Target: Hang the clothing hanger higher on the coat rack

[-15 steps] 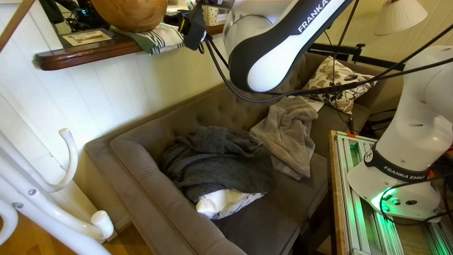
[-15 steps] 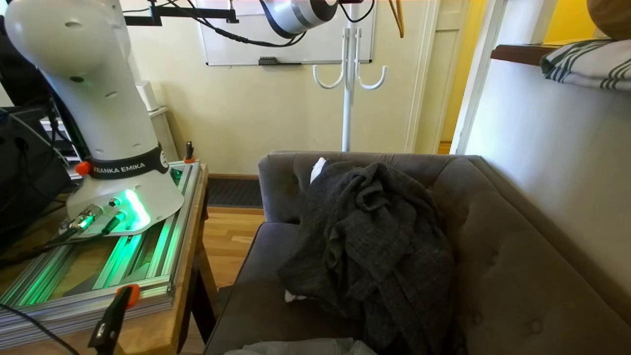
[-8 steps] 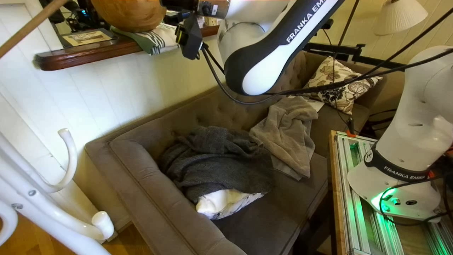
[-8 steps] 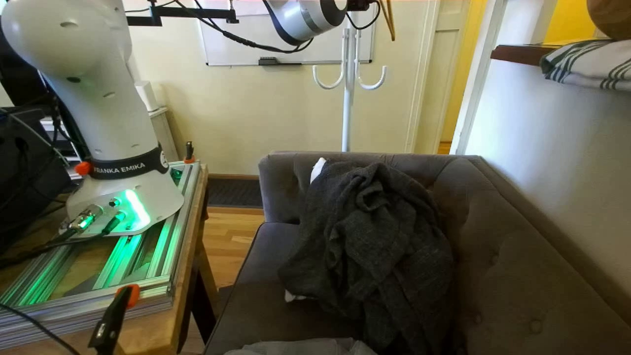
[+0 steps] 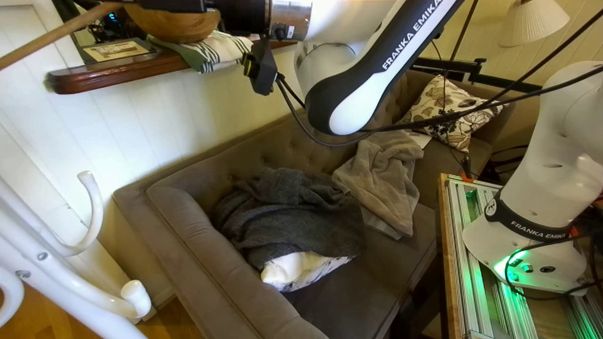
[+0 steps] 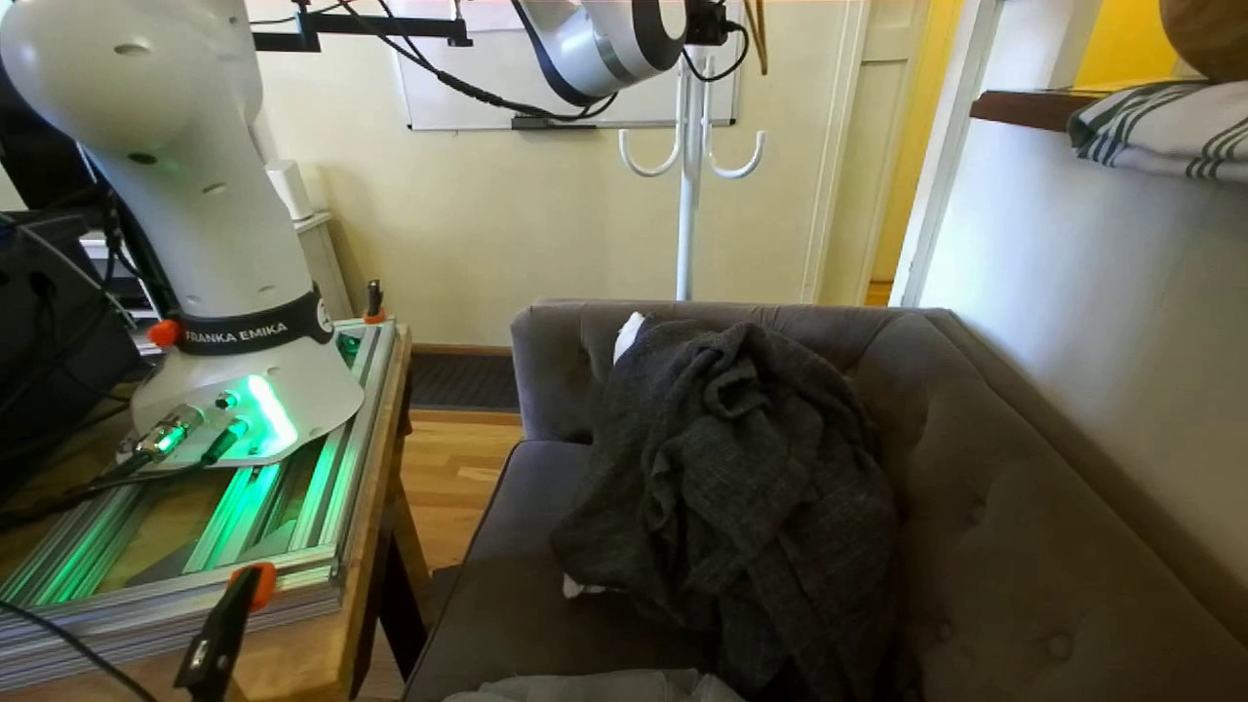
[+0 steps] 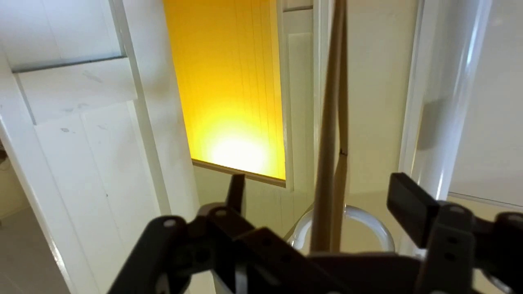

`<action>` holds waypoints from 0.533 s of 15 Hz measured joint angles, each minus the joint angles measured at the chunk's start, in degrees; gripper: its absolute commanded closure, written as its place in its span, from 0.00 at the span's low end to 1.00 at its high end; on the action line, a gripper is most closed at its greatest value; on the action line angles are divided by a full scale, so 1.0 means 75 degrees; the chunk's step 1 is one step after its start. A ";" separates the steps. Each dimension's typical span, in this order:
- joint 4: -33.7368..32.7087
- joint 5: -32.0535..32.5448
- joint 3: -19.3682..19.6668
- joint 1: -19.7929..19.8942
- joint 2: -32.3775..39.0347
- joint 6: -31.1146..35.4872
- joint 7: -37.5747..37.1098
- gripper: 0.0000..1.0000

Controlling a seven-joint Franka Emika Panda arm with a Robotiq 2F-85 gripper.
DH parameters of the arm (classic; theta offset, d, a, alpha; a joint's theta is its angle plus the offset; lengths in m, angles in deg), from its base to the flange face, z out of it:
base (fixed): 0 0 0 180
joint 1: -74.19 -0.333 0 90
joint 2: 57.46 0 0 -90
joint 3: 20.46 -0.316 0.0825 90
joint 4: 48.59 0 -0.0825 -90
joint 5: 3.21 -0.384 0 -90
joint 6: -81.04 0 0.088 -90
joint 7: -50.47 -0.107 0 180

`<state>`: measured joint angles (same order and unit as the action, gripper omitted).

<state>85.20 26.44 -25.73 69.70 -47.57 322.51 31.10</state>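
In the wrist view the tan clothing hanger runs upright, nearly edge-on, between the spread fingers of my gripper, with a gap on either side. Its lower end disappears behind the gripper body. Part of the hanger also shows as a sloping bar at the top left of an exterior view, and its tip hangs near the rack in an exterior view. The white coat rack has its post right of the fingers and a curved hook below and behind the hanger. Both exterior views cut off the fingers.
A brown wall shelf holds a wooden bowl and striped cloth near the arm. Below stands a grey sofa with a dark blanket. Black cables loop off the arm.
My jaws have gone from shut to open. The wrist has come down slightly in both exterior views. The hanger's bar lies flatter in an exterior view, and its tip has shifted left toward the rack.
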 measured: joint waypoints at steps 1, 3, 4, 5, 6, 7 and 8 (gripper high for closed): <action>0.0065 0.0120 -0.0002 0.0014 0.0021 -0.0043 -0.0160 0.00; 0.0229 0.0588 -0.0026 0.0076 0.0075 -0.0322 -0.0695 0.00; 0.0330 0.0794 -0.0037 0.0104 0.0094 -0.0517 -0.0924 0.00; 0.0441 0.1014 -0.0044 0.0133 0.0107 -0.0717 -0.1150 0.00; 0.0553 0.1269 -0.0057 0.0177 0.0106 -0.0904 -0.1397 0.00; 0.0658 0.1578 -0.0069 0.0234 0.0102 -0.1089 -0.1668 0.00; 0.0765 0.1927 -0.0079 0.0302 0.0079 -0.1279 -0.1966 0.00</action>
<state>90.93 40.89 -26.33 71.97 -46.98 312.92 16.36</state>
